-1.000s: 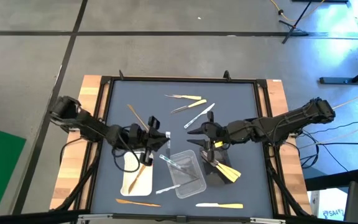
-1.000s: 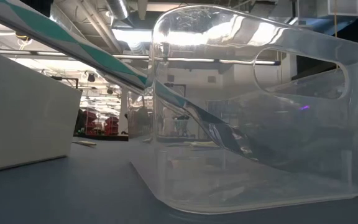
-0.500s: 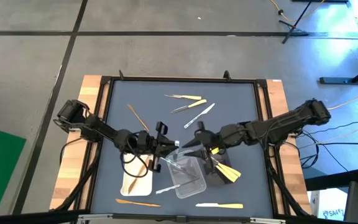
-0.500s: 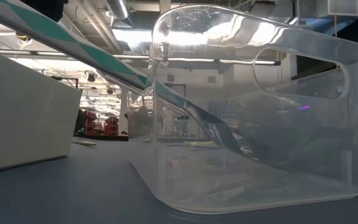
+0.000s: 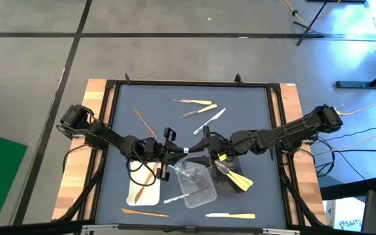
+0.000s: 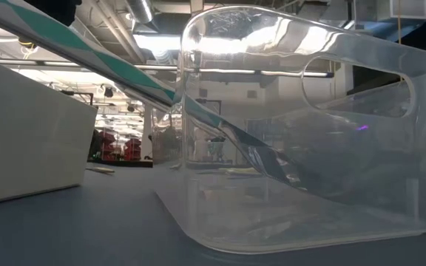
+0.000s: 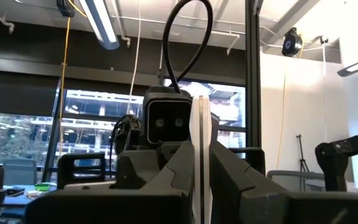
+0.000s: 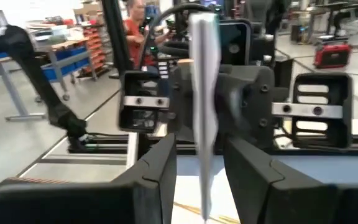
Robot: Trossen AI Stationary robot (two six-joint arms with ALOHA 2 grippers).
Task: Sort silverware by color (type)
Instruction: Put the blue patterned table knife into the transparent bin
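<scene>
My left gripper [image 5: 175,154] is at the table's middle, shut on a clear silvery utensil [image 5: 188,151] above the far rim of the clear tray [image 5: 198,186]. My right gripper [image 5: 202,148] faces it from the right, open. Its fingers [image 8: 157,177] stand on either side of the utensil's free end [image 8: 204,124], with a gap on both sides. Cream utensils [image 5: 237,181] lie on the black tray [image 5: 222,185]. A brown utensil [image 5: 146,188] lies in the white tray [image 5: 136,171]. Other brown, clear and cream utensils lie on the mat. My left gripper pinches one end of the clear utensil [image 7: 199,186] between its two fingers. The fingers tilt upward and point toward the table's right. The utensil runs on along them toward my right gripper. It is lifted clear of the table and the trays.
Loose utensils lie at the far middle [image 5: 200,109], a brown one at the far left [image 5: 142,121], and others along the near edge [image 5: 143,212] [image 5: 230,215]. One clear utensil [image 5: 175,198] leans at the clear tray's near left corner. The clear tray [image 6: 302,133] fills the low view.
My left gripper has gone from above the white tray toward the table's right and a little nearer, carrying the clear utensil. My right gripper has gone toward the left, and its fingers now stand around the utensil's free end.
</scene>
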